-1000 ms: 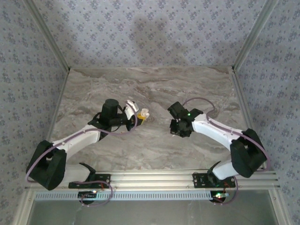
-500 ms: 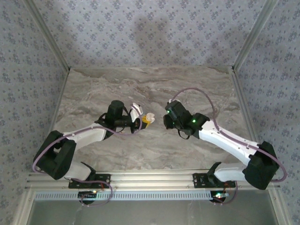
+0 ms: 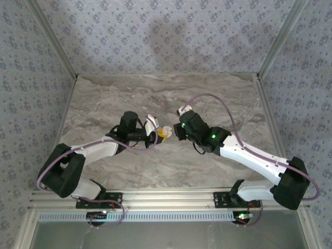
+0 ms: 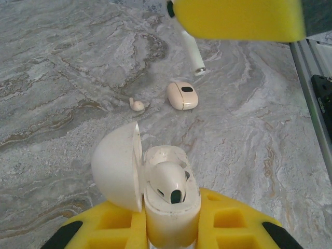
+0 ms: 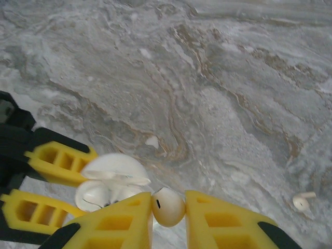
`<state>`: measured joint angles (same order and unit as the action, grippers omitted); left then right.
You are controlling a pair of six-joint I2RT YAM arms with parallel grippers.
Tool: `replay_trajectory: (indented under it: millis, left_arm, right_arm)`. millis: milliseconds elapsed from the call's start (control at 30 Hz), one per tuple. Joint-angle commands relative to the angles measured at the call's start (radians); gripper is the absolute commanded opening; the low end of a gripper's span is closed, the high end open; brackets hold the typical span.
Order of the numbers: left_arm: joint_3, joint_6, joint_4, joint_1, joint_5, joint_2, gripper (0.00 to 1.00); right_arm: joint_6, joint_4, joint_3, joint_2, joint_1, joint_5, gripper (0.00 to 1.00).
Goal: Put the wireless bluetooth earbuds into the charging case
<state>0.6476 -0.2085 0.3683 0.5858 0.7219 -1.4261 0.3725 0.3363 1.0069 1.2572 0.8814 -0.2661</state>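
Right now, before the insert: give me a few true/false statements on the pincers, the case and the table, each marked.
1. The left pincer grips the charging case with its lid open. True.
2. The right pincer is empty. False: it is shut on an earbud.
3. Small pale pieces lie loose on the table. True.
4. The pincers sit at opposite ends of the table. False: in the top view their tips nearly meet near the middle.

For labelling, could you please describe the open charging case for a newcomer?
Near the middle of the grey marble table, the left gripper clamps a cream plastic charging case. Unlike the small loose pieces beyond, its domed lid stands open.
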Motion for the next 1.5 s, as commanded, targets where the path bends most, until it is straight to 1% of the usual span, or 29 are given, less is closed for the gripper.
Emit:
replay_trajectory:
  millis: [0,300,467,700,1167,1300,1467]
  left_arm:
    - [0.043,0.019,0.018,0.006,0.039,0.000,0.17]
    - [0.058,0.051,0.026,0.006,0.039,0.000,0.17]
    - [0.055,0.092,0.063,0.006,0.039,-0.005,0.17]
    - [0.052,0.130,0.103,0.005,0.025,-0.001,0.17]
    - [0.056,0.152,0.118,-0.001,0.007,0.015,0.17]
    - [0.056,0.149,0.115,-0.002,0.005,0.020,0.17]
    - [0.056,0.134,0.098,-0.001,0.004,0.027,0.17]
  right_arm:
    - [-0.050,-0.047,0.037,0.022,0.012,-0.014,0.24]
    - [-0.072,-0.065,0.056,0.071,0.018,-0.001,0.24]
    - [-0.078,-0.071,0.061,0.086,0.019,0.011,0.24]
    - [-0.083,-0.068,0.059,0.087,0.025,0.022,0.24]
    - [-0.092,-0.066,0.053,0.091,0.037,0.049,0.24]
    - [-0.088,-0.068,0.054,0.088,0.039,0.061,0.27]
    - [-0.070,-0.081,0.047,0.061,0.033,0.057,0.35]
